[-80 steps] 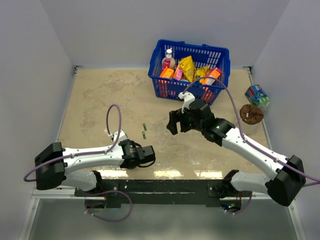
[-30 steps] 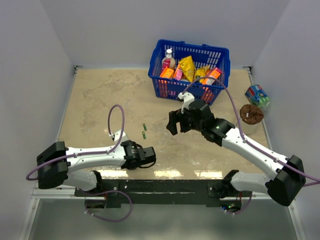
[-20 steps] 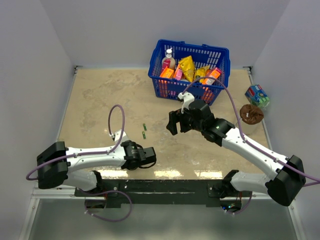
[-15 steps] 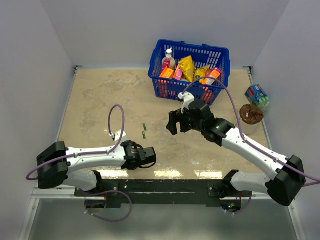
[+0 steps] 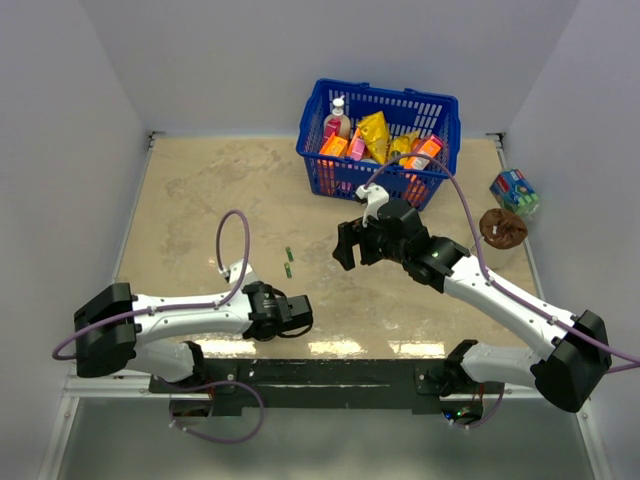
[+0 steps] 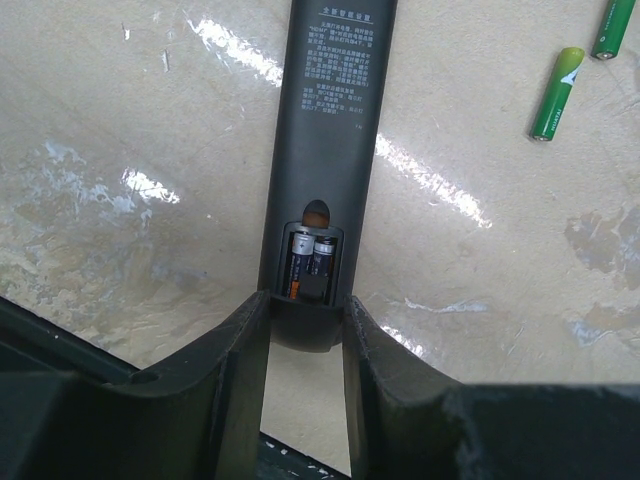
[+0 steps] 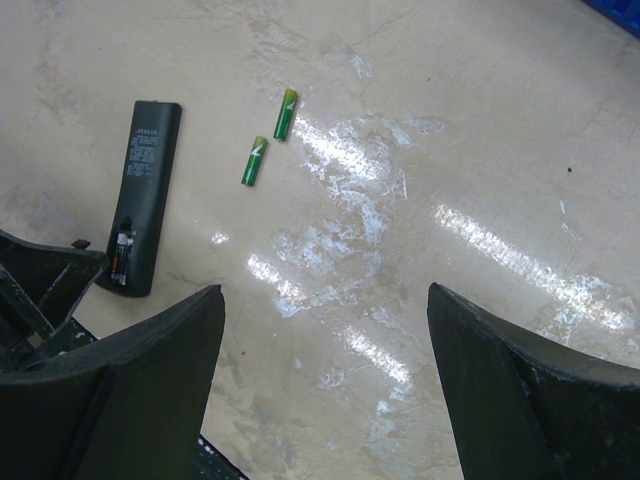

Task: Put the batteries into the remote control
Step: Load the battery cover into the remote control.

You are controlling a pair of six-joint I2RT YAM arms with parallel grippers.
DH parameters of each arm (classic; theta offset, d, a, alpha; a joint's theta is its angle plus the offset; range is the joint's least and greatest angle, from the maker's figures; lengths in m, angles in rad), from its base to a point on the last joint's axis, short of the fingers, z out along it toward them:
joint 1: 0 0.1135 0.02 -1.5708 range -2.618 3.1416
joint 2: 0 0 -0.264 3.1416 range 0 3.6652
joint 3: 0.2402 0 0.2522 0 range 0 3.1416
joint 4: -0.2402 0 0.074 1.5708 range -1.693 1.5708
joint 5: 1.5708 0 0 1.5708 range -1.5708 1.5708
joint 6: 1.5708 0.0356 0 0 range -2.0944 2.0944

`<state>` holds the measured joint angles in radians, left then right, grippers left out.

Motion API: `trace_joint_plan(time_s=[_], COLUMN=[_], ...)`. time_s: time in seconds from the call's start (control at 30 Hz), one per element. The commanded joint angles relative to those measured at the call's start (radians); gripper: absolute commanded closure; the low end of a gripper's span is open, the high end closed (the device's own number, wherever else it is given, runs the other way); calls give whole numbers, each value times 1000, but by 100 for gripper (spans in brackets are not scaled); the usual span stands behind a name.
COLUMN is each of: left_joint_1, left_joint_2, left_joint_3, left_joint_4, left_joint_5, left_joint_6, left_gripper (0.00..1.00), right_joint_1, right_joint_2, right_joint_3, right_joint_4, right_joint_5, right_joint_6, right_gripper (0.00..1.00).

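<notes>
- The blue basket [image 5: 437, 110] stands at the far side of the counter [image 5: 200, 190], right of centre. It is packed with goods: a white-capped bottle [image 5: 338, 114] at its left end, a yellow packet [image 5: 374, 135] in the middle, and orange and pink packs [image 5: 336, 146] around them.
- Outside the basket, by the right wall, are a small blue-and-green box [image 5: 514, 190] and a brown round object [image 5: 502, 228]; what the latter is cannot be told.
- The remote control [image 6: 330, 150] lies flat on the counter with its printed back up. Its battery bay [image 6: 316, 290] at the near end is uncovered, with two silver-and-black cells [image 6: 300, 255] side by side inside.
- The left tool [image 6: 305, 320] is closed around the remote's near end, one finger [image 6: 235, 390] against each long edge, just below the open bay.
- Two green batteries [image 7: 285, 113] lie loose on the counter, nearly end to end and slightly apart, beside the remote but not touching it. In the overhead view they sit between the two arms.
- The right tool [image 7: 322, 330] hangs above bare counter with its fingers [image 7: 110, 390] spread wide and nothing between them, near the green batteries and the remote but apart from both.
</notes>
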<state>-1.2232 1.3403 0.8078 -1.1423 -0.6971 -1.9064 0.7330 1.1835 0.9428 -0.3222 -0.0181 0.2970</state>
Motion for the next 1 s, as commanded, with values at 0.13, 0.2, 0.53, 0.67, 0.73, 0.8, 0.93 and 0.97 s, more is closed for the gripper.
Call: trace_joint_plan(time_s=[0.13, 0.2, 0.53, 0.67, 0.73, 0.8, 0.93, 0.97], left_joint_1=[-39, -48, -56, -56, -56, -56, -56, -56], left_joint_2=[42, 46, 43, 43, 45, 45, 48, 51], left_joint_3=[34, 37, 33, 31, 31, 28, 30, 31], left_joint_4=[-51, -66, -60, -39, -36, -27, -14, -14], left_joint_5=[-67, -67, -70, -70, -70, -70, -71, -70], left_joint_6=[-85, -106, -108, -79, -75, -63, -45, -46], left_gripper=[100, 100, 100, 100, 96, 95, 93, 93], right_joint_1=[5, 3, 5, 6, 6, 8, 8, 8], right_joint_2=[-19, -19, -18, -18, -19, -19, -19, -21], right_joint_3=[16, 14, 14, 13, 14, 14, 13, 13], right_joint_4=[29, 28, 31, 32, 31, 29, 31, 29], right_joint_5=[-11, -13, -14, -16, -16, -16, -17, -19], right_joint_6=[-13, -13, -13, -13, -13, -15, -12, -13], right_gripper=[15, 15, 15, 15, 15, 15, 15, 15])
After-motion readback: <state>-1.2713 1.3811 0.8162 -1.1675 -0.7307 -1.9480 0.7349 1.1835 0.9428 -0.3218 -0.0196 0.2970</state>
